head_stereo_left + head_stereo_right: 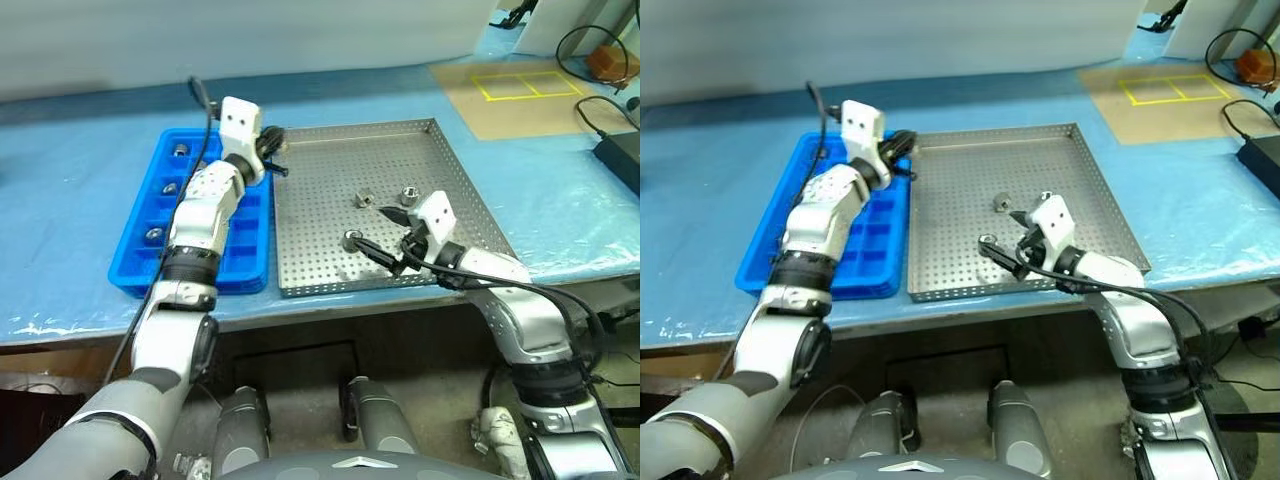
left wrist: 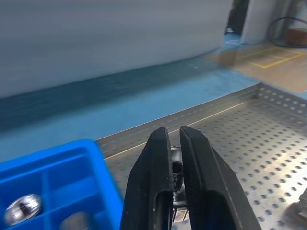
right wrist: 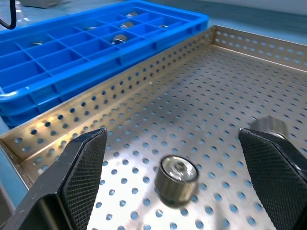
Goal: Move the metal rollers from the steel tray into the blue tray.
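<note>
R gripper (image 1: 378,234) sat nearest, low over the front part of the steel tray (image 1: 330,180), fingers spread wide w/ nothing between them. R wrist view showed one roller (image 3: 176,171) lying on the perforated floor in the gap between the two fingertips (image 3: 79,160), not touched by either; from the head view it was the roller (image 1: 351,239) just by the lower fingertip, near the tray's front rim. Another roller (image 3: 268,126) lay partly behind the other fingertip.

Further back, mid-tray, that roller and one more lay apart from each other: one (image 1: 364,199) toward the centre, one (image 1: 409,194) just to its right, both near R gripper's white housing.

Blue tray (image 1: 140,262) lay beside the steel tray on its left, long sides nearly touching. Rollers already sat in its compartments: one (image 1: 154,235) nearer the front, one (image 1: 171,187) mid, one (image 1: 181,150) at the back, each in its own cell along the left column.

Farthest, L gripper (image 1: 277,155) was raised over the seam betw. blue tray and steel tray at their back end. Its fingers (image 2: 156,177) were closed nearly together, pinching a roller (image 2: 176,168), seen end-on w/ dark hollow centre in L wrist view.
</note>
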Robot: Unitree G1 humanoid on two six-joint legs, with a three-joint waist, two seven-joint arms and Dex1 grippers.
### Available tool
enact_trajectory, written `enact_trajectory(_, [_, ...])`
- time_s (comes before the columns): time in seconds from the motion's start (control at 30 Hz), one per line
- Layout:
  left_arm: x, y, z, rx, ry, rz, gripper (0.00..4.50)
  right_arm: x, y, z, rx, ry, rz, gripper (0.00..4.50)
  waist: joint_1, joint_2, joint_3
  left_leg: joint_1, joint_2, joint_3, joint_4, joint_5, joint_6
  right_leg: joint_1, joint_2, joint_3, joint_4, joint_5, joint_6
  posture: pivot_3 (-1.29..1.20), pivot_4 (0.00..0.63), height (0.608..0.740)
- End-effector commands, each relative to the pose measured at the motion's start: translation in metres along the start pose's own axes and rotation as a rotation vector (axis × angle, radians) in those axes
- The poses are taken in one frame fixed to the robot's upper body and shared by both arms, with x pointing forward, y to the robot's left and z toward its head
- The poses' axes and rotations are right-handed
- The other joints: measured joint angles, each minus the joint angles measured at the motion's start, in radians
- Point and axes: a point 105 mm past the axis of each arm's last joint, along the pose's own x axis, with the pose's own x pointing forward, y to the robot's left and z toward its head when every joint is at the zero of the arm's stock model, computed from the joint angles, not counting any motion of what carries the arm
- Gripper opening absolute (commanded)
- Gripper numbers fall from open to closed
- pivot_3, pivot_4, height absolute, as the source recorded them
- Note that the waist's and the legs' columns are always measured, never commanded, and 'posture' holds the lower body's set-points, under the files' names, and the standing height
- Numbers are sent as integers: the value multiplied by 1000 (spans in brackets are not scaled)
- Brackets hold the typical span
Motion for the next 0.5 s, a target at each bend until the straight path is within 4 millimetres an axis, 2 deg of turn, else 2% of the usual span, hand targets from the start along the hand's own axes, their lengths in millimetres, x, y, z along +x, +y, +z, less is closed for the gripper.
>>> enact_trajectory(0.03, [-23, 14, 19, 55, -73, 129, 397, 13, 6, 13, -45, -48, 72, 4500, 16, 0, 0, 0, 0, 0, 0, 0, -1, 0, 0, 0, 0, 0, 0, -164, 150, 740])
enact_trajectory(0.2, [-55, 29, -3, 93, -31, 287, 397, 29, 11, 14, -49, -58, 148, 4500, 53, 1, 0, 1, 1, 0, 0, 0, -4, 0, 0, 0, 1, 0, 0, -90, 150, 740])
enact_trajectory(0.3, [-68, 41, -15, 93, -7, 353, 397, 36, 14, 15, -54, -62, 180, 4500, 78, 1, 0, 0, 1, 0, 0, 0, -6, 0, 0, -1, 1, 0, 0, -66, 150, 740])
enact_trajectory(0.5, [-76, 58, -30, 95, 22, 412, 397, 41, 15, 14, -62, -62, 200, 4500, 99, 1, 0, 0, 1, 0, 0, 0, -7, 0, 0, -1, 1, 1, -1, -70, 150, 740])
